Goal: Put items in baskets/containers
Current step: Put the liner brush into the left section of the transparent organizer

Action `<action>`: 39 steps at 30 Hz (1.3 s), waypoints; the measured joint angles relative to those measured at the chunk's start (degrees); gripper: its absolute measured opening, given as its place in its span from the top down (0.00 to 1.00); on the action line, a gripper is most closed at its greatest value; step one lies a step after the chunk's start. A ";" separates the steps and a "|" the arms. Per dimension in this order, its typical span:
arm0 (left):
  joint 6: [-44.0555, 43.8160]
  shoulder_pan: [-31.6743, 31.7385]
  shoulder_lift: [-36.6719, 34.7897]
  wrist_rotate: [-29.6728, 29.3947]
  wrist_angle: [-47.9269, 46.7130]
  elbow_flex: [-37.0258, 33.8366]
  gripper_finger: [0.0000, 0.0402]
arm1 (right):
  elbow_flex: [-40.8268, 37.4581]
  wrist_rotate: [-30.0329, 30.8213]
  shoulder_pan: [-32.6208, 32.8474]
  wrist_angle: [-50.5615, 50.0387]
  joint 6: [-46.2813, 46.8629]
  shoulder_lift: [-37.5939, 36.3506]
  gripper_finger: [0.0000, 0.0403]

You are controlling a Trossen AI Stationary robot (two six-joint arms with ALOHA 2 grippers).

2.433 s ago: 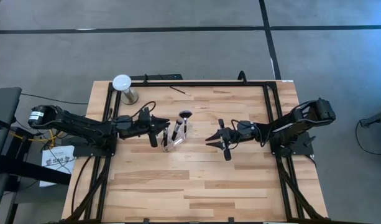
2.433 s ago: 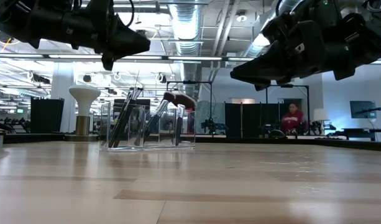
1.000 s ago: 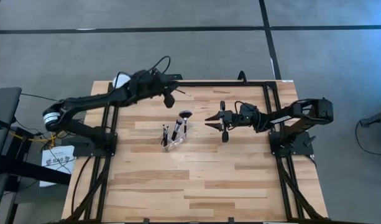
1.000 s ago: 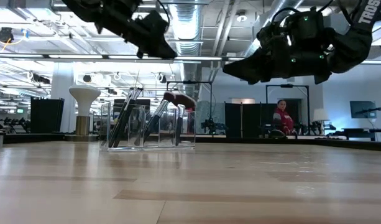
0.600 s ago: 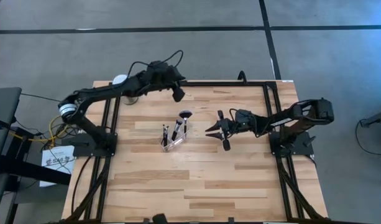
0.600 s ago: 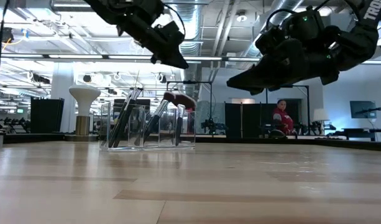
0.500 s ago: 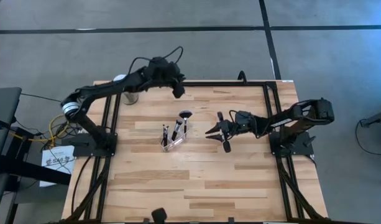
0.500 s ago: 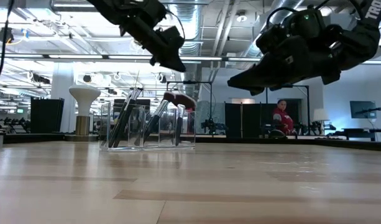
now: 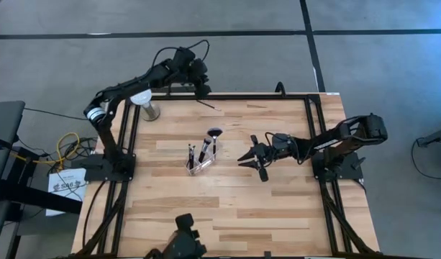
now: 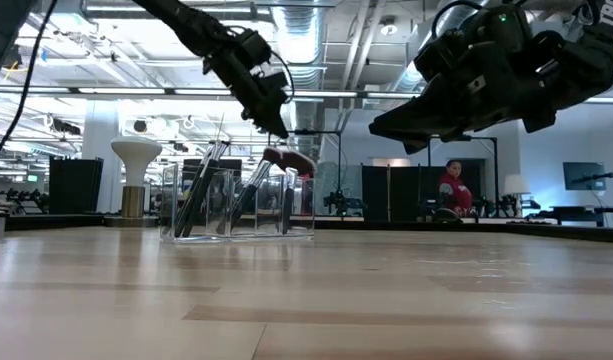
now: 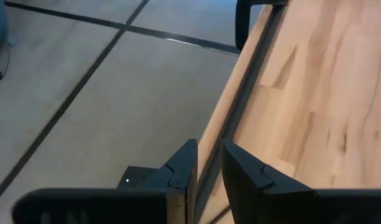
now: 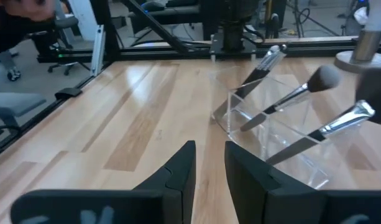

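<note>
Open-plan robotics lab
Exposed ceiling ducts (image 10: 304, 35), strip lighting, a seated person (image 10: 453, 192) behind a framed wooden desk (image 9: 278, 208) on grey floor.

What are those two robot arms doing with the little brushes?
They are putting makeup brushes into a clear holder in the middle of the wooden table. Several already stand in it. One thin brush lies alone near the far edge, and the left gripper is up there by it, holding nothing. The right gripper waits, empty, beside the holder.
</note>
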 joint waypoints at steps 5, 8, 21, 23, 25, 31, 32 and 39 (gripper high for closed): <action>2.23 2.52 4.36 5.11 -0.49 1.31 0.82 | 0.00 -0.02 0.34 0.02 -0.02 0.00 0.81; 2.83 4.21 6.72 7.96 -3.04 3.15 0.81 | 0.00 0.19 0.22 0.03 -0.06 0.00 0.81; 13.15 4.80 13.98 10.53 -12.58 7.30 0.81 | 0.02 1.92 0.66 1.16 4.79 0.00 0.81; 13.48 4.51 14.94 11.23 -12.45 7.30 0.81 | 0.02 2.16 1.43 1.03 6.31 0.00 0.81; 13.48 4.43 15.86 11.62 -12.35 7.30 0.81 | 0.02 3.13 2.78 1.05 6.91 0.00 0.81; 13.48 3.40 18.34 12.93 -12.18 7.30 0.81 | 0.02 9.71 7.23 1.03 7.18 0.00 0.81; 13.67 3.03 18.82 13.05 -11.92 7.30 0.81 | 0.02 10.91 7.92 1.03 7.45 0.00 0.81; 14.40 0.39 22.29 13.01 -9.50 7.27 0.81 | 0.02 15.31 11.69 1.01 7.52 0.00 0.81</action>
